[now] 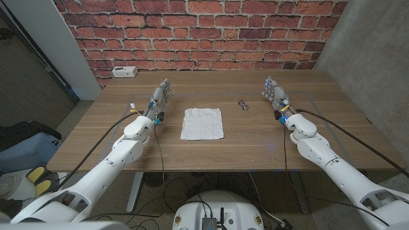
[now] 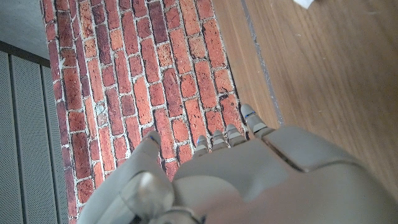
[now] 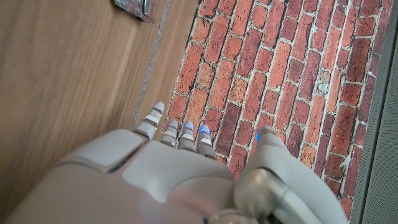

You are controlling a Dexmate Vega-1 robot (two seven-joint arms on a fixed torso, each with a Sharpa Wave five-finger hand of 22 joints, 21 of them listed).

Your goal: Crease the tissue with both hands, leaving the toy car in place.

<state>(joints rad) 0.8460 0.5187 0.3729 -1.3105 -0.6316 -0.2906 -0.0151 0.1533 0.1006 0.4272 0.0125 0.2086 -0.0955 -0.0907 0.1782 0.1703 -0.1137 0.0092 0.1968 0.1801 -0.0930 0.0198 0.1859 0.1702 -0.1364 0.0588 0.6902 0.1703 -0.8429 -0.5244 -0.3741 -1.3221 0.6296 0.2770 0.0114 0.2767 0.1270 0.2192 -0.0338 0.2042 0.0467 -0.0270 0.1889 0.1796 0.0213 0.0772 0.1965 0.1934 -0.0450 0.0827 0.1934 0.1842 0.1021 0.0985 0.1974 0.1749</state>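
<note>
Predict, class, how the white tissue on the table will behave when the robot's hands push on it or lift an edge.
The tissue lies flat and thin with faint wrinkles, so it is probably floppy and would drape rather than hold its shape. It looks very light, so a push may slide or bunch it on the smooth wooden table instead of creasing it cleanly. It likely tears easily.

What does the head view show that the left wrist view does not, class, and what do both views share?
Head view alone: the right hand, the toy car between it and the tissue, which lies spread flat, and a white power strip at the table's far edge.

Left wrist view alone: a close look along the palm of the left hand, and a grey slatted panel beside the bricks.

Shared: the left hand, open, the wooden table, the brick wall, and apparently a corner of the tissue.
</note>
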